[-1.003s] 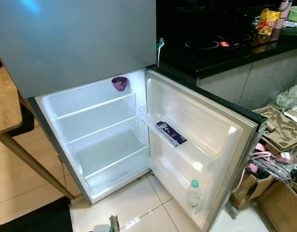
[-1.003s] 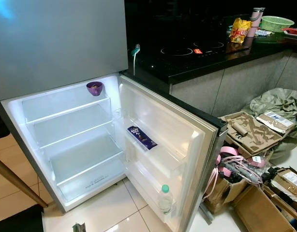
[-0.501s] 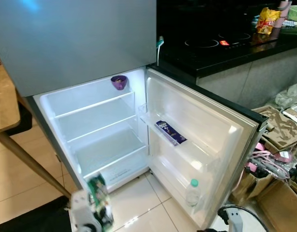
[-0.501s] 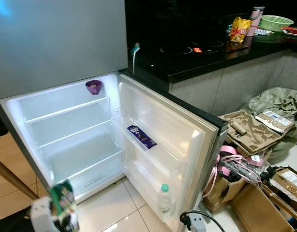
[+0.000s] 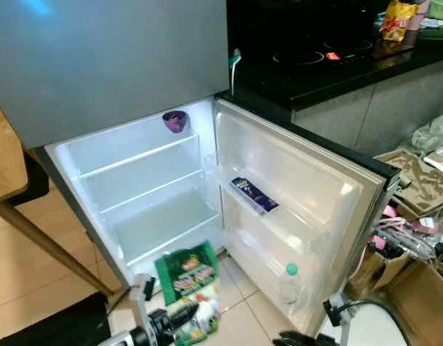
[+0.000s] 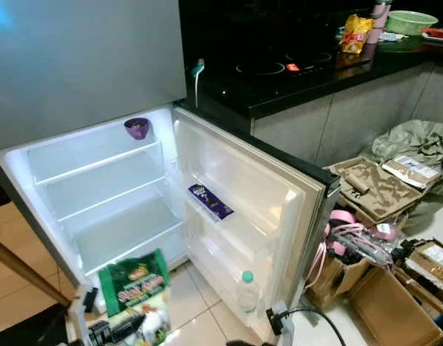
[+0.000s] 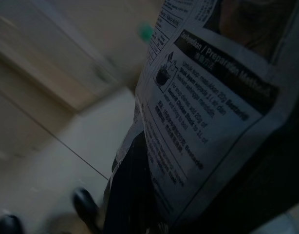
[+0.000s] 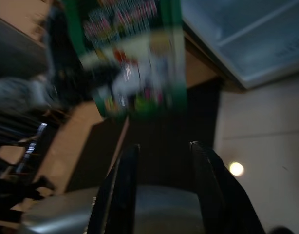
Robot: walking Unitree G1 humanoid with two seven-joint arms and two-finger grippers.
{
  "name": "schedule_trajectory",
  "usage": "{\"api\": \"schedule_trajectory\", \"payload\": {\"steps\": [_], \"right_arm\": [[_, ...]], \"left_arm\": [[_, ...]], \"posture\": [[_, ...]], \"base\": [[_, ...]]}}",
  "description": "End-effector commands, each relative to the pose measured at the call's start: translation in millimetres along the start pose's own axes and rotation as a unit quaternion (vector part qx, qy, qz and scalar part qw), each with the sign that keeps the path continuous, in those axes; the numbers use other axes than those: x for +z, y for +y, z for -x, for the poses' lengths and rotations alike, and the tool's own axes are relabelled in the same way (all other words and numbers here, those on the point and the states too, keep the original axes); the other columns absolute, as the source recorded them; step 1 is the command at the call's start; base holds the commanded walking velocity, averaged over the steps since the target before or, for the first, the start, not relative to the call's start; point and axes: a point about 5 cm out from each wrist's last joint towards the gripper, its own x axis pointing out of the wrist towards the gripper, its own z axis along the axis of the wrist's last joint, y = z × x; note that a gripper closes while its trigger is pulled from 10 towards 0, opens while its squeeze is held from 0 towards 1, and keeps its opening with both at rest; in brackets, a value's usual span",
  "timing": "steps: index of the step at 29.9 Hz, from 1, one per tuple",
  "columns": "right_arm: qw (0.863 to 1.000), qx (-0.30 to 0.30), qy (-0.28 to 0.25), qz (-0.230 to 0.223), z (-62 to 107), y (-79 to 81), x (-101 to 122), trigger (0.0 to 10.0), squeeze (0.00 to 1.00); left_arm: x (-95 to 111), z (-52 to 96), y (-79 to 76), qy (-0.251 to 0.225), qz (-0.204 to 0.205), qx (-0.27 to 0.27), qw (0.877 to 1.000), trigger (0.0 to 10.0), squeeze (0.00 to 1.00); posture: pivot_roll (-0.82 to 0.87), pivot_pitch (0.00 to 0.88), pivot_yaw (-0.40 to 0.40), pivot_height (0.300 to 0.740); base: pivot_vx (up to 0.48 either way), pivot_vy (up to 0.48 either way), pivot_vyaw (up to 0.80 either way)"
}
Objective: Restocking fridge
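- My left tool (image 5: 160, 328) is closed on a green packet (image 5: 187, 288), held low in front of the open fridge (image 5: 146, 187), over the floor (image 6: 185, 299).
- My right tool (image 8: 161, 161) has its fingers (image 8: 125, 180) parted, holding nothing; the packet shows blurred beyond them.
- A purple cup (image 5: 174, 120) sits on the top shelf.
- In the door: a dark bar (image 5: 253, 195) in a tray and a bottle (image 5: 288, 282) lower down.

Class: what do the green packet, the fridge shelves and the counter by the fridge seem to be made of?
Green packet: glossy printed plastic film, judging by sheen and creases.
Shelves: clear glass or plastic; light passes through.
Counter: polished black stone or glass, mirror-like.
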Motion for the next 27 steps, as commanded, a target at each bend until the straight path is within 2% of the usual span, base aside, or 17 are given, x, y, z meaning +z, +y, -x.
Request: {"api": "schedule_trajectory", "payload": {"steps": [1, 5, 9, 11, 14, 16, 20, 23, 25, 27], "right_arm": [[0.999, 0.033, 0.0, -0.015, 3.2, 3.8, 0, 10.0, 1.0], [0.997, 0.069, 0.009, -0.025, 11.5, 6.8, 2, 10.0, 1.0], [0.996, 0.079, 0.019, -0.019, 13.7, 7.6, 5, 10.0, 1.0], [0.997, 0.074, 0.021, -0.014, 11.6, 6.9, 7, 10.0, 1.0], [0.998, 0.067, 0.019, -0.012, 10.4, 5.9, 7, 10.0, 1.0], [0.999, 0.035, 0.021, -0.005, 9.3, 1.8, 5, 10.0, 1.0], [0.999, 0.021, 0.027, -0.002, 10.7, 0.8, 3, 10.0, 1.0], [0.998, 0.02, 0.053, 0.008, 11.7, 2.1, -2, 10.0, 1.0], [0.997, 0.02, 0.075, 0.023, 10.3, 3.0, -5, 10.0, 1.0], [0.997, 0.021, 0.074, 0.025, 8.9, 3.3, -4, 10.0, 1.0]], "left_arm": [[0, 12.6, 1.2, 0.029, -0.008, -0.017, 0.999, 10.0, 0.0], [-8, 16.3, -2.5, 0.054, 0.003, -0.052, 0.997, 10.0, 0.0], [-14, 15.1, -8.1, 0.068, 0.019, -0.093, 0.993, 10.0, 0.0], [-21, 12.5, -12.5, 0.09, 0.025, -0.118, 0.989, 10.0, 0.0], [-25, 11.7, -14.3, 0.102, 0.028, -0.127, 0.986, 10.0, 0.0], [-29, 8.6, -18.5, 0.109, 0.039, -0.15, 0.982, 10.0, 0.0], [-25, 4.4, -23.4, 0.093, 0.051, -0.176, 0.979, 10.0, 0.0], [-21, -0.5, -27.4, 0.086, 0.047, -0.193, 0.976, 10.0, 0.0], [-17, -8.7, -33.8, 0.079, 0.042, -0.215, 0.972, 10.0, 0.0], [-15, -12.7, -37.4, 0.077, 0.04, -0.227, 0.97, 10.0, 0.0]], "posture": [[-0.09, 0.034, 0.046, 0.74], [-0.1, 0.034, 0.041, 0.74], [-0.1, 0.032, 0.036, 0.74], [-0.1, 0.03, 0.035, 0.74], [-0.1, 0.03, 0.035, 0.74], [-0.1, 0.028, 0.035, 0.74], [-0.1, 0.024, 0.034, 0.74], [-0.1, 0.024, 0.034, 0.74], [-0.1, 0.022, 0.027, 0.74], [-0.1, 0.022, 0.027, 0.74]], "base": [[0.0, 0.0, 0.0], [0.0, 0.0, 0.0], [0.0, 0.0, 0.0], [0.0, 0.0, 0.0], [0.0, 0.0, 0.0], [0.0, 0.0, 0.0], [0.0, 0.0, 0.0], [0.0, 0.0, 0.0], [0.0, 0.0, 0.0], [0.0, 0.0, 0.0]]}}
